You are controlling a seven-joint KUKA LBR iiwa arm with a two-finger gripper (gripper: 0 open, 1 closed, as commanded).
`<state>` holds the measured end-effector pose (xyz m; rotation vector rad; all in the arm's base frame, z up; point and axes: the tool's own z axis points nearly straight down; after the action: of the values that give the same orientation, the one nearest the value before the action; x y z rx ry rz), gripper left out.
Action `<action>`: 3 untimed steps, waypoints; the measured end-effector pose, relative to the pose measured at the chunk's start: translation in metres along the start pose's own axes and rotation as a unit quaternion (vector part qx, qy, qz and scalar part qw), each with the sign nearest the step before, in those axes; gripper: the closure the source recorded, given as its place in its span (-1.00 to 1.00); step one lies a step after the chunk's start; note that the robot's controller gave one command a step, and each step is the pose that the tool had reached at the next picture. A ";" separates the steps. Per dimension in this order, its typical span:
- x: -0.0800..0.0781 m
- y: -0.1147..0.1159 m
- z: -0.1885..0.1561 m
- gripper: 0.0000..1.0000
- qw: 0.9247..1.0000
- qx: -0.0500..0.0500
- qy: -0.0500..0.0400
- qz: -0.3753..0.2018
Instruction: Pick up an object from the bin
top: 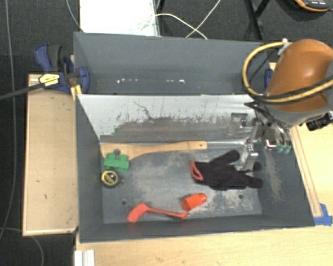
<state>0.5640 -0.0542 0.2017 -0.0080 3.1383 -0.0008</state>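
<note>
Gripper (248, 164) at black cloth (223, 176) in bin (155, 127)

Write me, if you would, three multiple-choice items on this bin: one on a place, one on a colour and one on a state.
1. Where in the bin does the green toy lie?
A) at the left side
B) at the right side
C) at the front middle

2. What colour is the cloth below the gripper?
A) white
B) black with a red edge
C) blue

3. How is the orange long-handled tool placed?
A) upright against the back wall
B) hanging from the arm
C) flat on the floor near the front

Answers: 1 A, it sits close to the left wall. 2 B, the crumpled cloth is dark with a red rim at its left. 3 C, its whole length rests on the floor by the front wall.
</note>
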 end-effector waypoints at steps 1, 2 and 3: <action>0.000 0.000 0.000 -1.00 1.000 0.000 0.000 0.000; 0.011 0.022 0.069 -1.00 1.000 -0.001 0.000 0.015; -0.003 0.024 0.080 -1.00 1.000 0.000 -0.007 0.026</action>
<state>0.5670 -0.0305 0.1215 0.0737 3.1236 -0.0007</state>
